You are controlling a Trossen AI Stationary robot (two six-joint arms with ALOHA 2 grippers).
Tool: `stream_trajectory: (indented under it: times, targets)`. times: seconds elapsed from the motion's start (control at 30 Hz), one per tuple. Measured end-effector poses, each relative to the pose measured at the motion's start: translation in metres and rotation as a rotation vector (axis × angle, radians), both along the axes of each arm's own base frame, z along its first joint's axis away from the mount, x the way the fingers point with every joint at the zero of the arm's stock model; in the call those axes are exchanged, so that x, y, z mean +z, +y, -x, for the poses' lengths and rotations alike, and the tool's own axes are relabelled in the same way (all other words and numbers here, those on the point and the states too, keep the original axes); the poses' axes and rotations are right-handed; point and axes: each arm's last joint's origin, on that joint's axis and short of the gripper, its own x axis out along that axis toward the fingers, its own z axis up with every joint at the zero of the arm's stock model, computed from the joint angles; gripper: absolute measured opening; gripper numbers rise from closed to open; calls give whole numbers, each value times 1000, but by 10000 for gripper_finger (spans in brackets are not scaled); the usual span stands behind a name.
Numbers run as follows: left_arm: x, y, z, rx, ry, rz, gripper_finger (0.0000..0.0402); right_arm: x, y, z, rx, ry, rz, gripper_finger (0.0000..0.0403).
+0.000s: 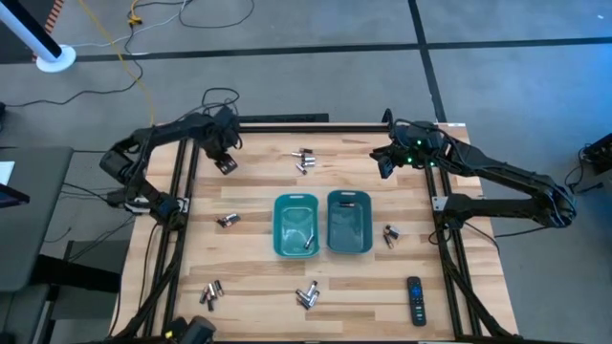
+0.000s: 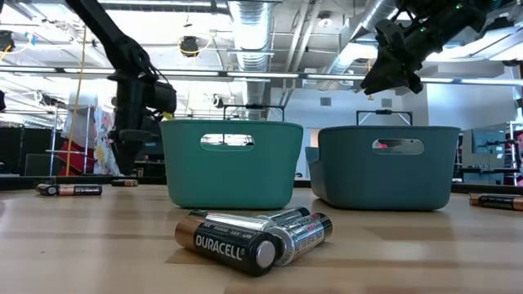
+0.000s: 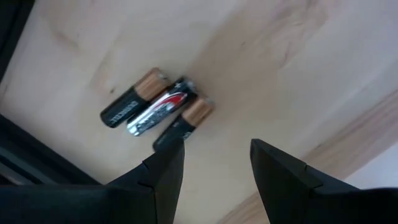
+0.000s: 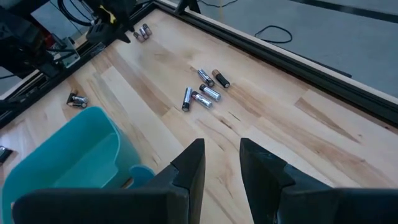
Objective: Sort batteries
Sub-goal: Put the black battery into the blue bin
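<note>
A: Surface?

B: Pale wooden table (image 1: 258,272) in a black frame, on grey floor strewn with cables (image 1: 143,57). Beyond it, from table height: ceiling ducts, pipes, strip lights.

A: Batteries (image 1: 304,161)?

B: Lying flat on the wood, scattered in five loose clusters around two teal bins (image 1: 295,212) at the table's centre. One cluster past the bins, between the two arms. One to the left, one to the right, two on the near side. Also one cell inside each bin.

A: Long axis?

B: Level with the wood everywhere, none standing on end. Under the left wrist, a trio (image 3: 158,109) packed side by side, axes parallel: two dark cells flanking one silvery, both copper ends toward the same side. Nearest the low camera, a pile (image 2: 253,237) with the ends turned toward the lens. Past the right wrist, a looser group (image 4: 202,90) pointing several ways.

A: Counts?

B: Bins, two. Loose clusters, five. Trio, three exactly. Looser group, four or five, hard to tell. Remote control (image 1: 414,299), one, near the right front corner.

A: Grippers?

B: Left gripper (image 3: 214,149) hanging above the wood beside the trio, fingers spread, nothing between them. Right gripper (image 4: 221,149) raised over the table's far right, fingers parted, likewise empty.
</note>
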Motion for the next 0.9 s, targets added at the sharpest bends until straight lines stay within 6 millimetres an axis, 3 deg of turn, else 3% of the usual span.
stream_trajectory:
  times: [0.27,0.9]
  targets:
    - [1,8,9,-6,-35,10,175,0,0,0,-8,-6,-11,118]
    - [-7,10,3,-47,-37,27,164,2,0,-1,-16,-26,-15,118]
